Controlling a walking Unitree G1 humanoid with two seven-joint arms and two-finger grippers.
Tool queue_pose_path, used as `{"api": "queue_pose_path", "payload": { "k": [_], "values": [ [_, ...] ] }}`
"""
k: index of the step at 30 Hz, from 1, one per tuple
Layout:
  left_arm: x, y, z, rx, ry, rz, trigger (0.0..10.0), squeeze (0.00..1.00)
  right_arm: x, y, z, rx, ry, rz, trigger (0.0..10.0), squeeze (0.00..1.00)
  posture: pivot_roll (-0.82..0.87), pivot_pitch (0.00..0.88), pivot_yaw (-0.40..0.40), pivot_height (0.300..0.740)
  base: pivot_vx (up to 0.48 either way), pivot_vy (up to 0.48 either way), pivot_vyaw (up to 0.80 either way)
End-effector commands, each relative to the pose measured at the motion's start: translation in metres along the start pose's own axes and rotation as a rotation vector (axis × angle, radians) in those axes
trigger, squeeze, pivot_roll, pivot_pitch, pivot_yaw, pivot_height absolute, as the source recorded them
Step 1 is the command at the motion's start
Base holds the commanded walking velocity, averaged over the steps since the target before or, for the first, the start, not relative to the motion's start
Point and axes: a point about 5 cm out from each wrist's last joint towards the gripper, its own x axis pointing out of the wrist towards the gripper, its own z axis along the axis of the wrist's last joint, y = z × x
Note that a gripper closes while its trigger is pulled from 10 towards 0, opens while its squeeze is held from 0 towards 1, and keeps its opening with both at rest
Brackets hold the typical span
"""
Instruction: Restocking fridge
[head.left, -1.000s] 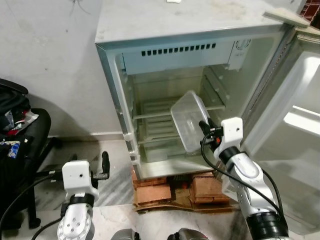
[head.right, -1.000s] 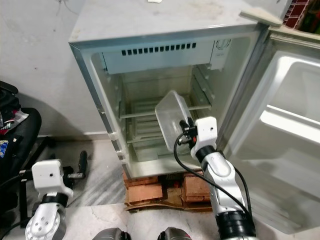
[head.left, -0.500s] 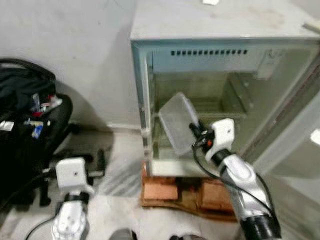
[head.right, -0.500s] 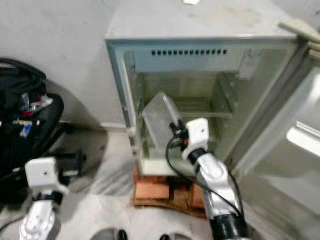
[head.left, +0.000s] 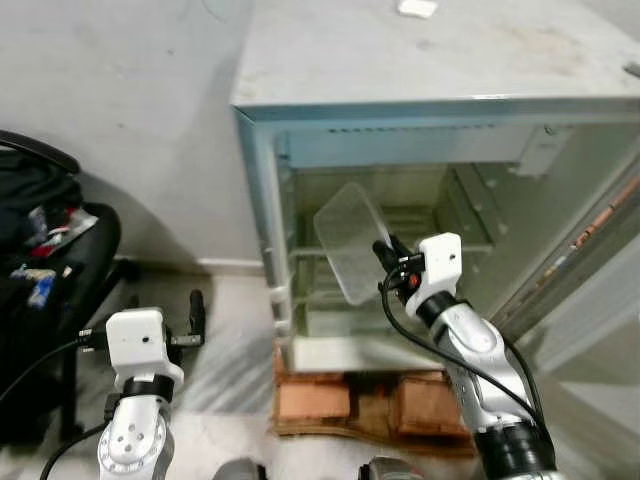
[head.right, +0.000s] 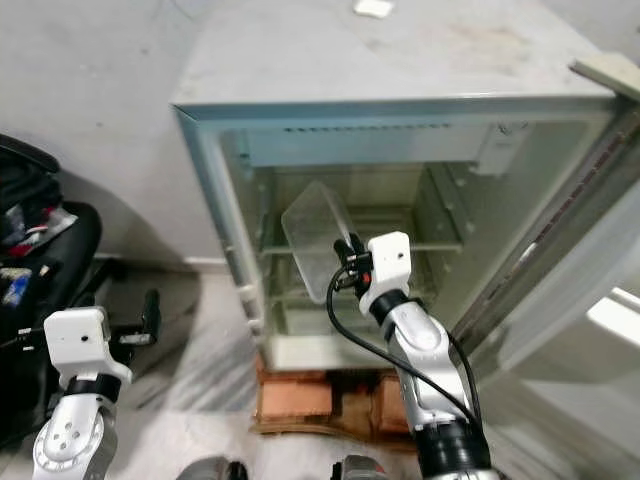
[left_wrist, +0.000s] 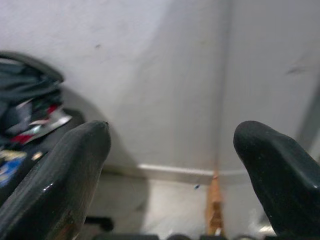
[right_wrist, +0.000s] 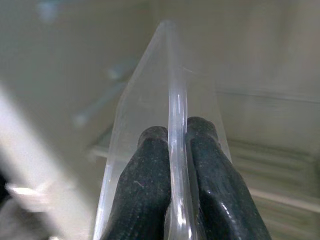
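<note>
A small grey fridge (head.left: 440, 60) stands open on bricks, its wire shelves (head.left: 420, 215) bare. My right gripper (head.left: 385, 252) is shut on the rim of a clear plastic container (head.left: 348, 238), held tilted at the fridge mouth in front of the shelves. In the right wrist view both black fingers (right_wrist: 150, 180) pinch the container's edge (right_wrist: 176, 110). My left gripper (head.left: 196, 312) hangs low by the floor on the left, away from the fridge. Its fingers (left_wrist: 65, 170) stand open and hold nothing, facing the white wall.
The fridge door (head.right: 590, 290) stands swung open at the right. Bricks (head.left: 310, 400) prop the fridge. A black chair piled with bags (head.left: 40, 240) sits at the left against the wall. A small white object (head.left: 416, 8) lies on the fridge top. Marble floor (head.left: 225, 350) lies between chair and fridge.
The camera has shifted, so the whole scene sits differently in the picture. The container stays pinched in the right gripper, at about the same height before the shelves. The left arm has moved but still hangs low.
</note>
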Motion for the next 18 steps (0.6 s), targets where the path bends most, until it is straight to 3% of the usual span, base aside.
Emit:
{"api": "queue_pose_path", "payload": {
  "k": [1, 13, 18],
  "values": [
    [-0.003, -0.002, -0.004, -0.006, 0.026, -0.003, 10.0, 0.0, -0.003, -0.006, -0.002, -0.002, 0.011, -0.02, 10.0, 0.0, -0.03, 0.102, -0.001, 0.74, 0.0, 0.0, 0.0],
    [-0.002, 0.0, -0.003, -0.004, 0.025, 0.011, 10.0, 0.0, 0.006, 0.001, -0.004, 0.029, 0.025, 0.002, 10.0, 0.0, -0.02, 0.11, 0.003, 0.74, 0.0, 0.0, 0.0],
    [-0.005, -0.001, -0.003, 0.003, 0.033, 0.005, 10.0, 0.0, 0.025, 0.011, -0.011, 0.044, 0.059, 0.05, 10.0, 0.0, 0.0, 0.131, 0.009, 0.74, 0.0, 0.0, 0.0]
  ]
}}
